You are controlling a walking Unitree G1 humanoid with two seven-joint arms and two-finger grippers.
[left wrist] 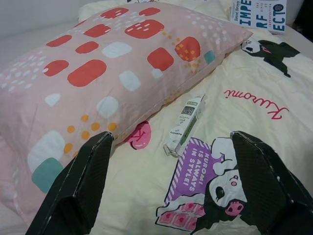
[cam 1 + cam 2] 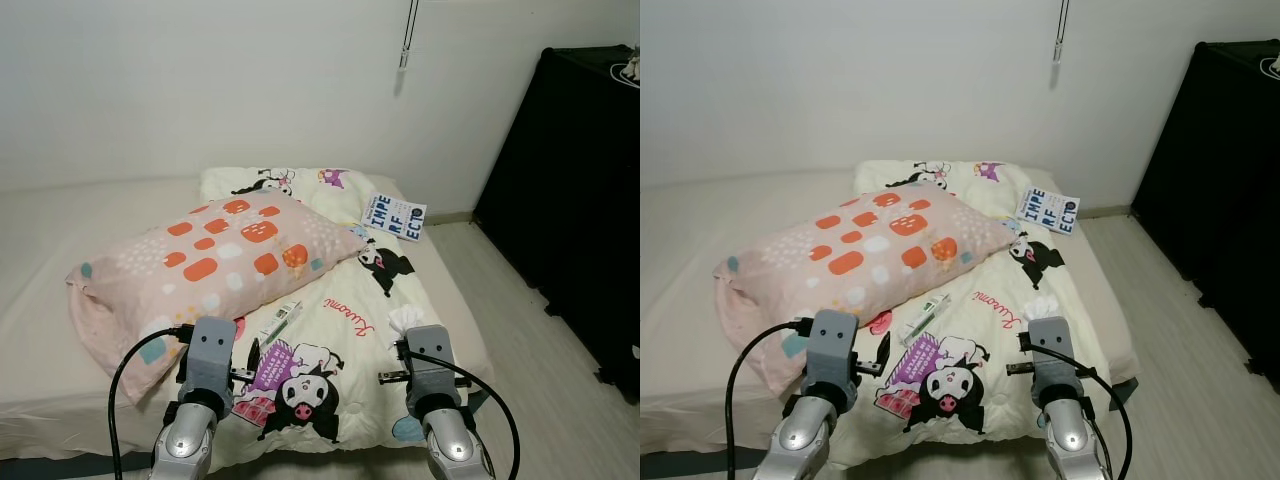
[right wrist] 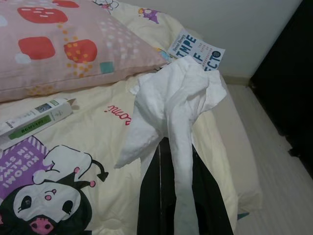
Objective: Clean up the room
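While both arms reach in from the bottom edge of the head view, the count on the bed [image 2: 60,300] is: one pillow, one small box, one book, one tissue.

Pillow [image 2: 215,265]: pink, with orange, red and white blotches, lying at a slant across the centre-left of the frame on a cream cartoon-print blanket [image 2: 345,330].

Box [image 2: 280,322]: one narrow white carton with a green stripe, lying flat on the blanket just beside the pillow's lower edge, centre of frame.

Book [image 2: 394,216]: one, white cover with large dark blue letters, at the upper right of the blanket near the wall [image 2: 200,80].

Tissue [image 3: 168,110]: one crumpled white piece, limp and creased, draped upward from the right pincer [image 3: 175,161], whose fingers are closed tight on it. In the head view it shows as a small white tuft at lower centre-right, above the blanket.

Left pincer [image 1: 168,191]: fingers spread wide, nothing between them, hovering over the blanket with the box just ahead.

One black cabinet [image 2: 570,190] stands at the right edge of the frame.
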